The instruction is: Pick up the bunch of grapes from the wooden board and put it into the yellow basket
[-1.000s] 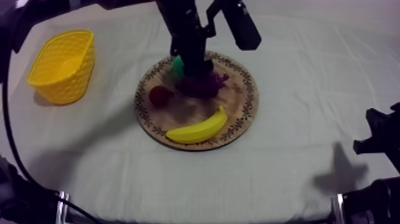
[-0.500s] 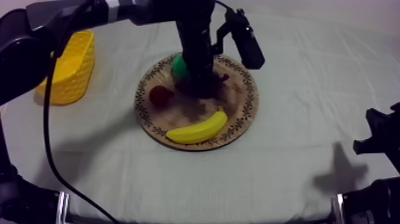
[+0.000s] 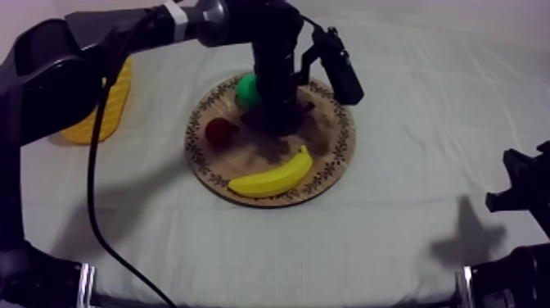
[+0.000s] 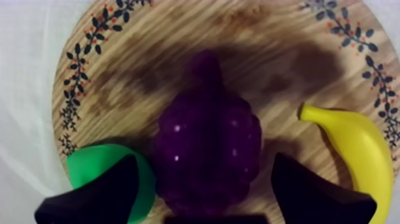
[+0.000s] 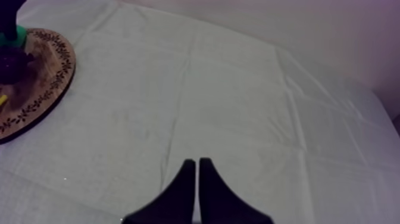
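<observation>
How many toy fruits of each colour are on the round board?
Yellow: 1, the banana
Purple: 1, the bunch of grapes
Green: 1, the pear
Red: 1, the small red fruit
Total: 4

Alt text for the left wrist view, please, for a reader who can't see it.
A purple bunch of grapes lies on the wooden board between the open fingers of the left gripper, one on each side. A green pear sits beside one finger, a yellow banana beyond the other.
</observation>
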`<act>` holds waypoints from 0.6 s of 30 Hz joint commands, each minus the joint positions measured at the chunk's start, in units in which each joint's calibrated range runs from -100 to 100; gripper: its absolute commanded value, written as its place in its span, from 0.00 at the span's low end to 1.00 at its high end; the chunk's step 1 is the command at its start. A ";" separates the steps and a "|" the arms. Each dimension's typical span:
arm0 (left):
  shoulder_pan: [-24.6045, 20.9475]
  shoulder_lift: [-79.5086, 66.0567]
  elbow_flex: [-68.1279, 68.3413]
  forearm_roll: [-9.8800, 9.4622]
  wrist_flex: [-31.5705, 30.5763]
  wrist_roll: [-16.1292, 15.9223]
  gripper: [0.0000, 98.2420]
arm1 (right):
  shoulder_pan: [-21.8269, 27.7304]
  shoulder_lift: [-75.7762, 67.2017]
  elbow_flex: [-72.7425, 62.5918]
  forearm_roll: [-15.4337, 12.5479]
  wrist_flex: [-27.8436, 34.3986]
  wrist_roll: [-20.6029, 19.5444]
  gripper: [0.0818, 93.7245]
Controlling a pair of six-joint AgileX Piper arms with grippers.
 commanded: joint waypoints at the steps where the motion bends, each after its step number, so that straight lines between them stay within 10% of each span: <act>1: -0.14 0.78 -0.62 0.07 0.08 0.04 0.83 | -0.02 0.00 -0.04 0.00 0.00 -0.01 0.00; 8: -0.65 3.28 -3.26 0.20 1.56 0.44 0.78 | -0.02 0.00 -0.04 0.00 0.00 -0.01 0.00; 18: -0.75 4.43 -4.66 0.14 2.45 1.25 0.45 | -0.02 0.00 -0.04 0.00 0.00 -0.01 0.00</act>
